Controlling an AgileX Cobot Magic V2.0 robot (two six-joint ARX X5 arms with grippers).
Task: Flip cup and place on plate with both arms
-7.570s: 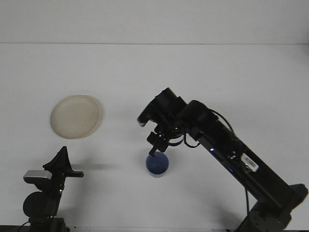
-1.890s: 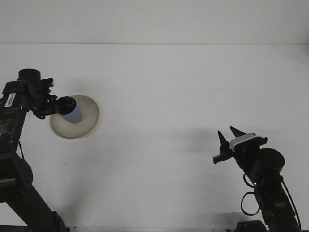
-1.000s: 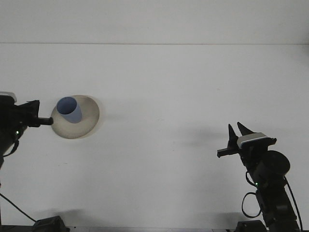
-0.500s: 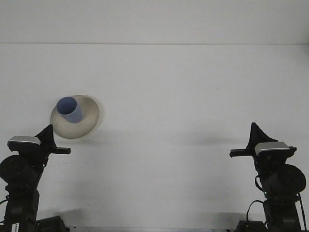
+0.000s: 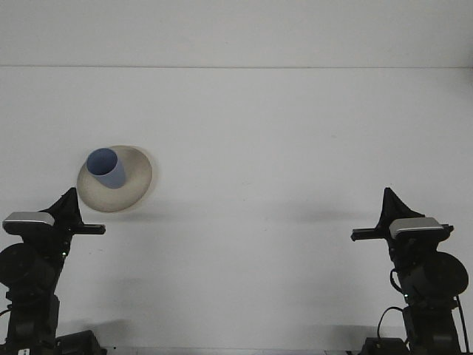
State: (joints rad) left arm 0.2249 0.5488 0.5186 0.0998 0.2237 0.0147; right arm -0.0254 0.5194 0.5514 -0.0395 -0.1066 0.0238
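White tabletop [image 5: 281, 148] fills the scene, backed by a pale wall. Toward the left side a blue cup [image 5: 106, 168] is seen standing mouth-up on a cream plate [image 5: 133, 185], set on the plate's left part. Nothing is touching the cup or the plate.

Just below the plate, near the left edge, the left gripper [image 5: 72, 214] is parked with its dark fingers pointing up; nothing is held, and how far it is parted cannot be told from this angle. Well apart, at the lower right, the right gripper [image 5: 388, 214] is parked likewise, empty, its opening also not readable.

Compared with half a second earlier, the left gripper is found slightly further left, while the right gripper, cup and plate are unchanged. Nearly two seconds earlier the cup was gripped by the left gripper over the plate; it is now released.
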